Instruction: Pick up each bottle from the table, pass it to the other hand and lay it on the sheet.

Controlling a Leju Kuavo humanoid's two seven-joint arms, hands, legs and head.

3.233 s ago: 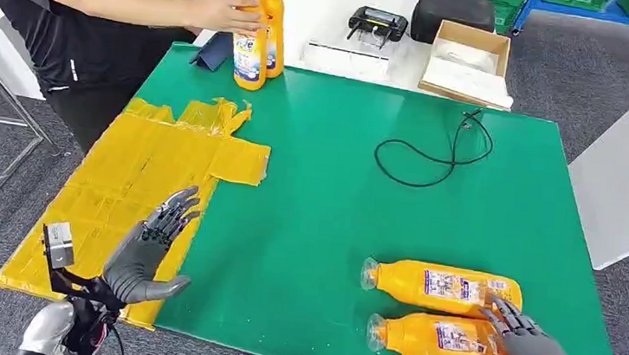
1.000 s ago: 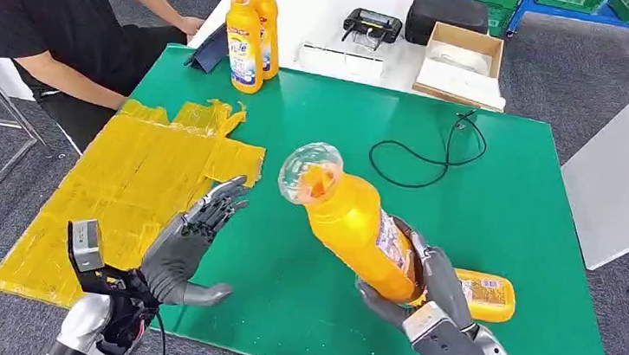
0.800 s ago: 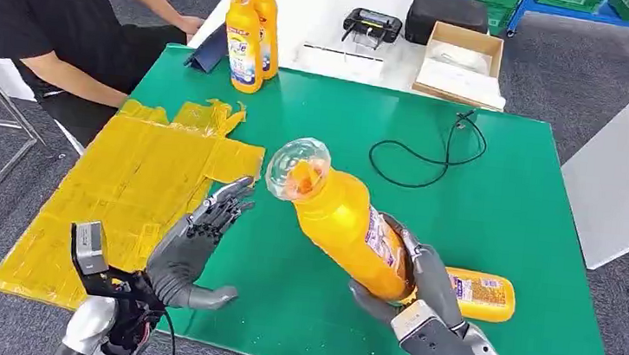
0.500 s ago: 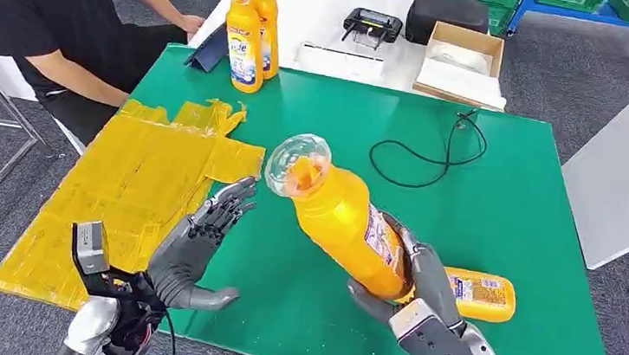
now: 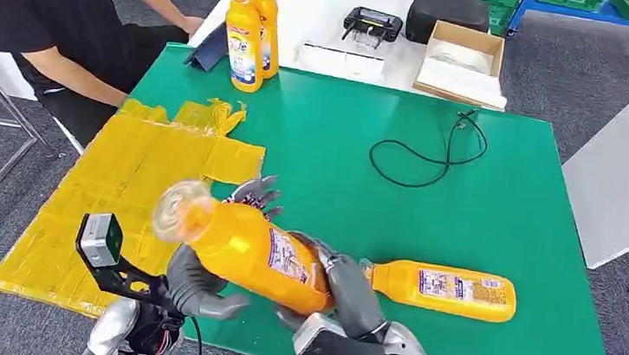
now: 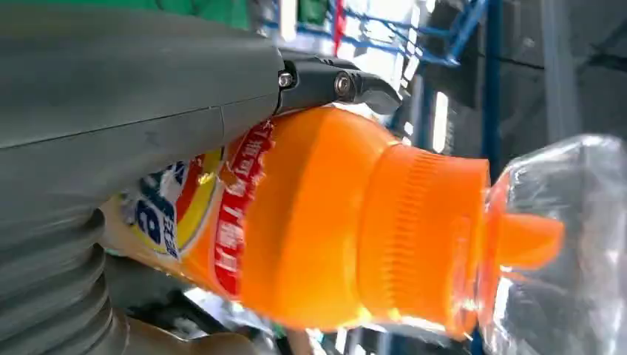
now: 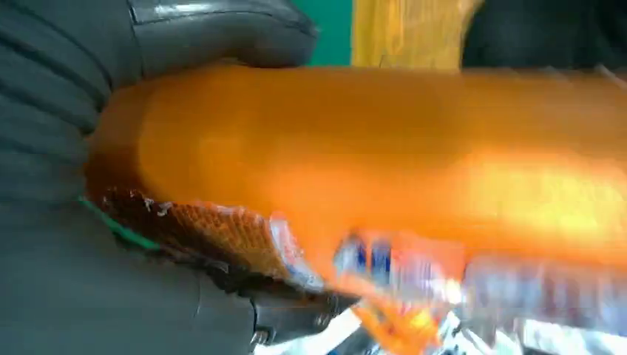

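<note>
My right hand [image 5: 344,289] grips an orange bottle [image 5: 243,253] near its base and holds it tilted above the front edge of the green table [image 5: 360,121], its clear cap toward the yellow sheet [image 5: 119,185]. My left hand [image 5: 196,288] lies behind and under the bottle's upper half. Its fingers [image 5: 257,191] stick up past the bottle and its thumb lies below. In the left wrist view the bottle [image 6: 325,222] lies against the left hand [image 6: 111,111]. In the right wrist view the right hand [image 7: 74,222] wraps the bottle [image 7: 370,163]. A second orange bottle [image 5: 444,290] lies on the table to the right.
Two more bottles [image 5: 247,27] stand upright at the table's far left corner. A person in black [image 5: 40,3] sits beside the sheet. A black cable [image 5: 426,153] loops on the far right part. A cardboard box [image 5: 466,62] and a black device [image 5: 374,22] rest on the white table behind.
My right hand has swung the bottle left and down, from a steep tilt over the table's middle to nearly level against my left hand. The left hand moved in under it.
</note>
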